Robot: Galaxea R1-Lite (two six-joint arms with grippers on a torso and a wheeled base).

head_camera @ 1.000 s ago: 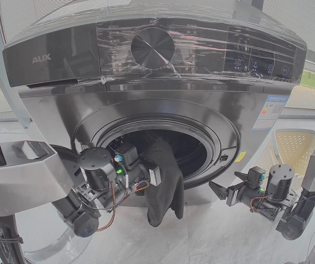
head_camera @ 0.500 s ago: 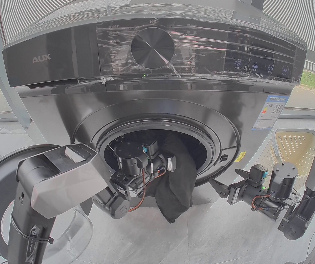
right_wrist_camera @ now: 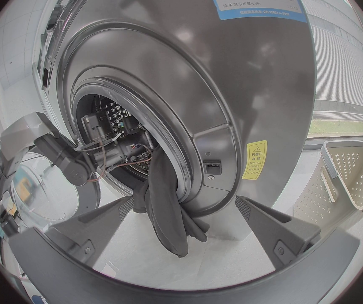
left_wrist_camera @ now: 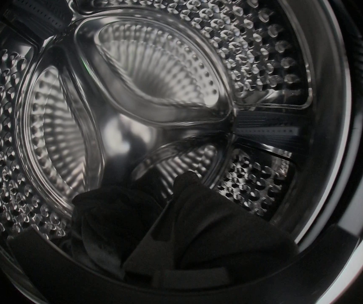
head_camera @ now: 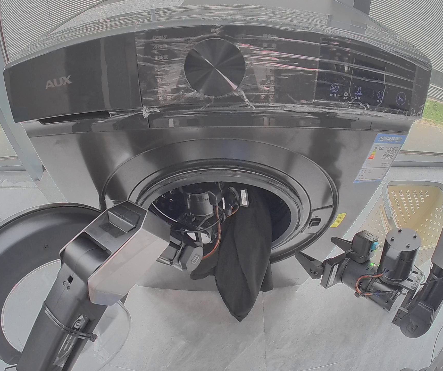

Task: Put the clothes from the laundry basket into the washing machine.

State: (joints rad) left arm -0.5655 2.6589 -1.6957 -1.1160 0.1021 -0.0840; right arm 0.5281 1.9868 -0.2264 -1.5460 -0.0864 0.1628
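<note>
The washing machine [head_camera: 221, 130] stands with its round door [head_camera: 10, 264] swung wide open on the outer side of the left arm. Its steel drum [left_wrist_camera: 156, 77] opens just ahead of the left hand [head_camera: 234, 198], which is inside the opening. That hand is nearly closed.

The laundry basket [head_camera: 418, 204], pale and perforated, sits on the floor [head_camera: 304, 331] beside the machine, beyond the right hand [head_camera: 316, 256].

A dark garment [head_camera: 244, 253] is draped over the lower lip of the opening, just beside the left hand on the side nearer the right hand. Its upper part reaches into the drum, where dark cloth lies low just before the left hand. The rest hangs outside down the machine's front toward the floor.

The right hand sits low in front of the machine, outside the opening and well apart from the garment. Its jaws are spread wide, with nothing between them.
</note>
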